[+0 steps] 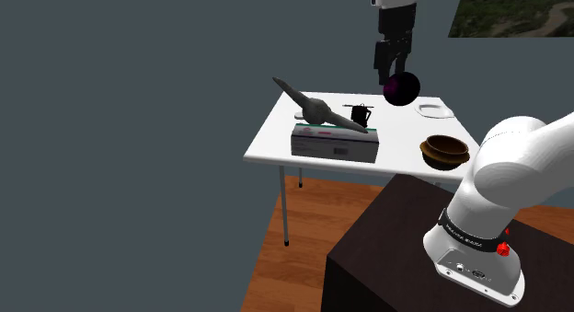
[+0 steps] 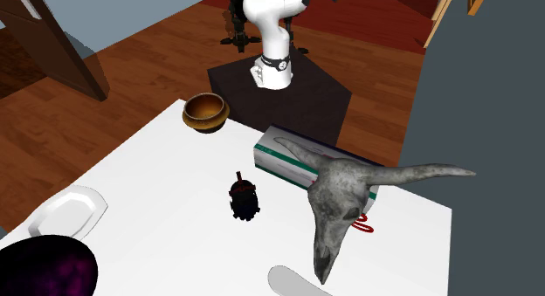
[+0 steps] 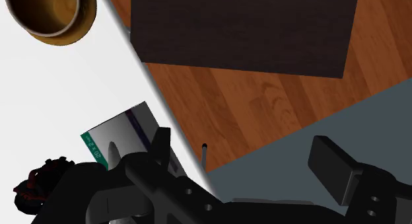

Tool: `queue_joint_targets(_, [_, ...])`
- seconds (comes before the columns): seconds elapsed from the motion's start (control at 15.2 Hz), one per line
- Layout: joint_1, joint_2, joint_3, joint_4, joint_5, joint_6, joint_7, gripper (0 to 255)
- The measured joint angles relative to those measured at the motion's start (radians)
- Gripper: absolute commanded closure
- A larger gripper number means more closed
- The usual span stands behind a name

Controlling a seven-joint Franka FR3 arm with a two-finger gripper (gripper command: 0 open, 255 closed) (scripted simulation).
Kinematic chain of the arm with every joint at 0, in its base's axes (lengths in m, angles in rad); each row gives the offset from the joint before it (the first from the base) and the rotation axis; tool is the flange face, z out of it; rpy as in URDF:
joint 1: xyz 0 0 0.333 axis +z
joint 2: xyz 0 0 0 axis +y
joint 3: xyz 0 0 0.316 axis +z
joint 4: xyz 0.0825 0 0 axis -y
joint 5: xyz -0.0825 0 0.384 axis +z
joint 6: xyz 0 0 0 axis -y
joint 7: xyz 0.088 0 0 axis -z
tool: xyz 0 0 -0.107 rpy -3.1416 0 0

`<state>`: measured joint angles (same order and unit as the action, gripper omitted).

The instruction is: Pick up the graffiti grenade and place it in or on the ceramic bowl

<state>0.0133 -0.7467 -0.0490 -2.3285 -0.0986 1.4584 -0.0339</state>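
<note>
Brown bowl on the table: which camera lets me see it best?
The second exterior view: the brown bowl sits whole and well lit on the white table, its rim and hollow plain to see. The shoulder view shows it whole too, but darker inside. The wrist view looks down into it, cut off by the picture's edge.

Shoulder view: the arm [image 1: 515, 163] leaves the picture at the right edge and comes back in at the top edge, so its middle links are cut off. The grenade [image 1: 361, 110] is too small for detail. Second exterior view: dark purple-marked ball [image 2: 39, 268] cut by the bottom-left corner. Horned skull [image 2: 336, 198] covers one end of the box [image 2: 284, 159] and most of a red thing [image 2: 365, 224], which is not identifiable. Wrist view: bowl [image 3: 56, 14] cut by the picture's edge. The body of the gripper [image 3: 243, 142] hides part of the grenade.
</note>
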Motion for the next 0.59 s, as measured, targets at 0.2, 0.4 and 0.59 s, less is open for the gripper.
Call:
queue_joint_targets(0.2, [-0.006,0.015,-0.018,-0.018,-0.011,0.039,-0.013,0])
queue_joint_targets(0.4, [-0.025,0.047,-0.069,-0.043,-0.043,0.114,-0.055,0])
queue_joint_targets(0.59, [-0.042,0.104,-0.122,-0.063,-0.071,0.211,-0.096,0])
